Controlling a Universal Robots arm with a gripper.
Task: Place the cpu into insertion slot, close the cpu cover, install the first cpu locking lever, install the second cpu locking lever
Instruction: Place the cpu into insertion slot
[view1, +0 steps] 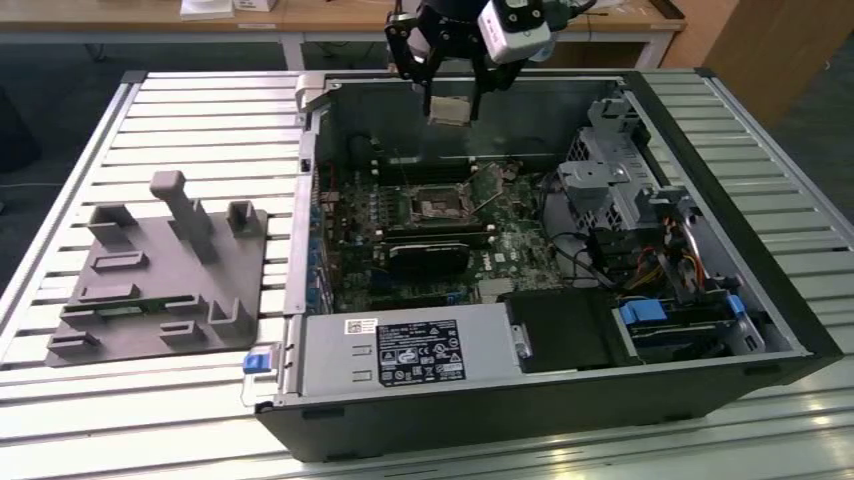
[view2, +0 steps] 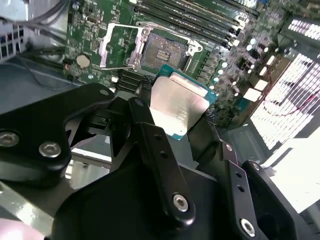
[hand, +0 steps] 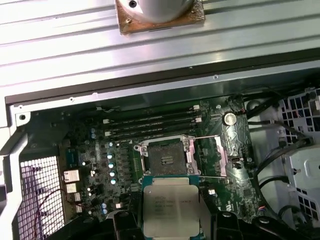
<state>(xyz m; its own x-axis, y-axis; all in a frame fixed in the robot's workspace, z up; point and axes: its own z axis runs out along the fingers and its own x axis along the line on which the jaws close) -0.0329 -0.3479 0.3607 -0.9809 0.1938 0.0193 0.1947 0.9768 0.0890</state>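
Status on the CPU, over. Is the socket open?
Gripper shut on the cpu, high over the computer case. Insertion slot bare, cpu cover open. Nothing blocking the slot.

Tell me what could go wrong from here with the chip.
The black hand grips the flat silvery square metal chip by its edges, in mid-air; a slip could drop it. The dark square socket is exposed, so a tilted or offset landing might damage it. The thin silvery cover frame lies open beside it and could snag the hand.
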